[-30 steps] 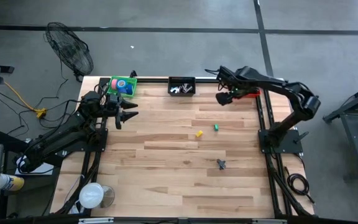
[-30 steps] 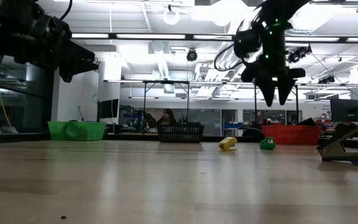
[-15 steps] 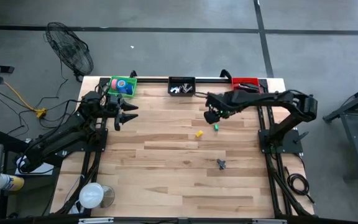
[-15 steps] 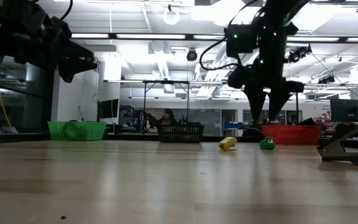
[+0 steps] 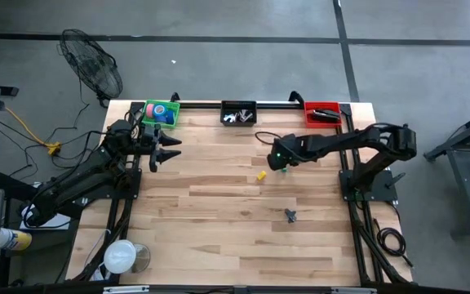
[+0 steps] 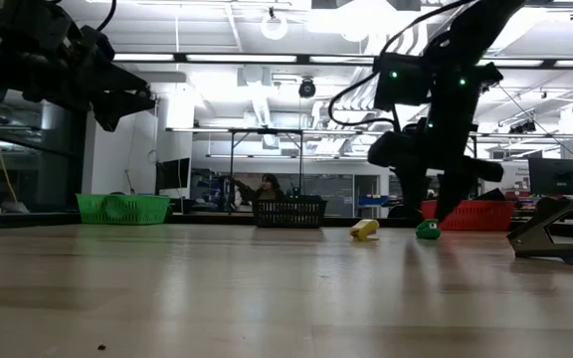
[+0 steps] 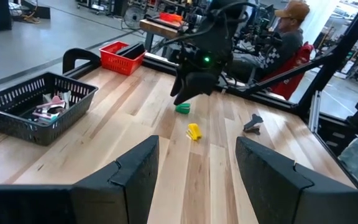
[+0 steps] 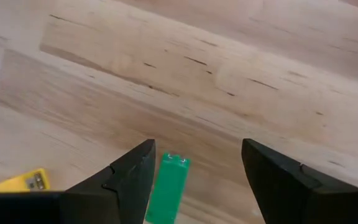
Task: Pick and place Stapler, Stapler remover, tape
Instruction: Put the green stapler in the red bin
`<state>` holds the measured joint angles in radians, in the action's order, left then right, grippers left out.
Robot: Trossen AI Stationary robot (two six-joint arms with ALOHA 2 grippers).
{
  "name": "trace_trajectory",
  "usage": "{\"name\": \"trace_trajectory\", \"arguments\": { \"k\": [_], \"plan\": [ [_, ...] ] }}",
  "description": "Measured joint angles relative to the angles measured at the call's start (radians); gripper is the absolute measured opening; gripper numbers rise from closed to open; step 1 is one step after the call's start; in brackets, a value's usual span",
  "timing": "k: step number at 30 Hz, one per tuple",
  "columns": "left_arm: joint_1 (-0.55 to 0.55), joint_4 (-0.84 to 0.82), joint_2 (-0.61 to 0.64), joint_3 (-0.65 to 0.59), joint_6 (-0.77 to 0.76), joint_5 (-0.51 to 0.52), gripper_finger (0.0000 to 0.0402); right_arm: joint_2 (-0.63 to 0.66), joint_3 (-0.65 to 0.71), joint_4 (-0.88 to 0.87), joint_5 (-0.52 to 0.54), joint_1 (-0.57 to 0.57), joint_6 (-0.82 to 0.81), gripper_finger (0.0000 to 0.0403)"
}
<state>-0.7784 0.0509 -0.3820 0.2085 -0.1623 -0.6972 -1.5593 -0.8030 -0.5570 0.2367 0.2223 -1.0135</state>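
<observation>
A small green stapler lies flat on the wooden table, a small yellow one beside it. My right gripper hovers open just above the green stapler, its fingers pointing down, and touches nothing. In the low view it stands over the green stapler. The dark stapler remover lies nearer the table's near edge. Rolls of tape sit in the green basket. My left gripper waits open above the table's far left part.
Three baskets line the far edge: the green one, a black one with small metal pieces, and a red one with a dark thing inside. A clear cup stands at the near left corner. People sit beyond the table.
My right gripper has swung from the red basket at the far right toward the table's left and near side, coming down over the green stapler. It is open throughout. The staplers and the remover have not moved.
</observation>
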Motion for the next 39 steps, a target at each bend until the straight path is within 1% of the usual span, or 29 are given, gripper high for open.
{"name": "trace_trajectory", "arguments": {
  "k": [7,12,15,19,27,34,35,39],
  "plan": [
    [0.000,0.005,0.000,0.000,0.000,0.006,0.0211,0.000,0.039,0.062,0.066,-0.067,-0.063,0.0231],
    [0.000,0.008,0.000,0.000,0.000,0.008,0.0211,-0.017,0.054,0.063,0.118,-0.112,-0.115,0.0231],
    [0.000,0.008,0.000,0.000,0.000,0.008,0.0211,-0.031,0.053,0.073,0.133,-0.129,-0.134,0.0225],
    [0.000,0.009,0.000,0.000,0.000,0.008,0.0211,-0.059,0.053,0.085,0.129,-0.142,-0.135,0.0199],
    [0.000,0.010,0.000,0.000,0.000,0.008,0.0211,-0.076,0.049,0.091,0.124,-0.153,-0.133,0.0124],
    [0.000,0.010,0.000,0.000,0.000,0.008,0.0211,-0.070,0.050,0.081,0.104,-0.152,-0.069,0.0062],
    [0.000,0.010,0.000,0.000,0.000,0.008,0.0211,-0.067,0.050,0.077,0.102,-0.152,-0.059,0.0056],
    [0.000,0.010,0.000,0.000,0.000,0.008,0.0211,-0.029,0.055,0.035,0.076,-0.139,-0.052,0.0055]
  ]
}}
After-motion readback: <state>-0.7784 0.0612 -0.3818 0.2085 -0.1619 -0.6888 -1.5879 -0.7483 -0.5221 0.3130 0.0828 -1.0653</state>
